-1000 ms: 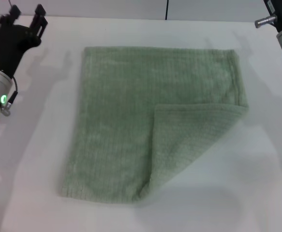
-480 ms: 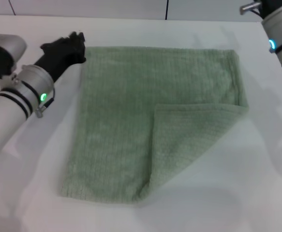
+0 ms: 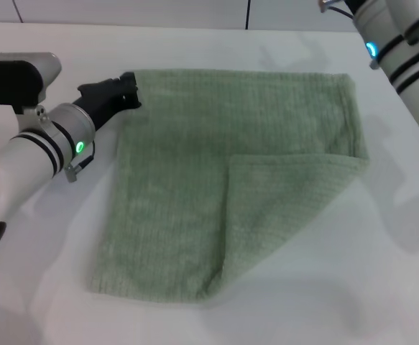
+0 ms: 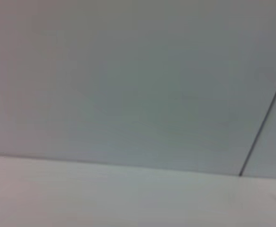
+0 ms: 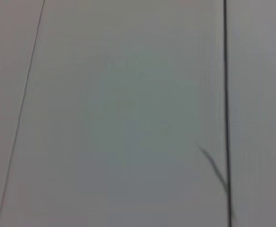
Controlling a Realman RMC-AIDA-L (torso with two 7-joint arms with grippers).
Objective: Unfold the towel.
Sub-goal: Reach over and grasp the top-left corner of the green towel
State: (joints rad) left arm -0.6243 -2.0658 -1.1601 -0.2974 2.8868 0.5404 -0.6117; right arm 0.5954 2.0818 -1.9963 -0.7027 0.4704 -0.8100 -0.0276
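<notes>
The pale sage-green towel lies flat on the white table in the head view. Its near right corner is folded over onto the cloth as a triangular flap. My left gripper reaches in from the left, low over the table, and its tip is at the towel's far left corner. My right arm is at the far right, just beyond the towel's far right corner, and its gripper is out of the picture. Neither wrist view shows the towel or a gripper.
The table's far edge meets a pale wall with a dark vertical seam. Bare table surface runs along the towel's left, right and near sides. The wrist views show only plain pale surfaces with thin dark lines.
My left arm has swung down from upright at the far left and brought its gripper to the towel's far left corner. My right arm has moved leftward along the far edge. The towel has not moved.
</notes>
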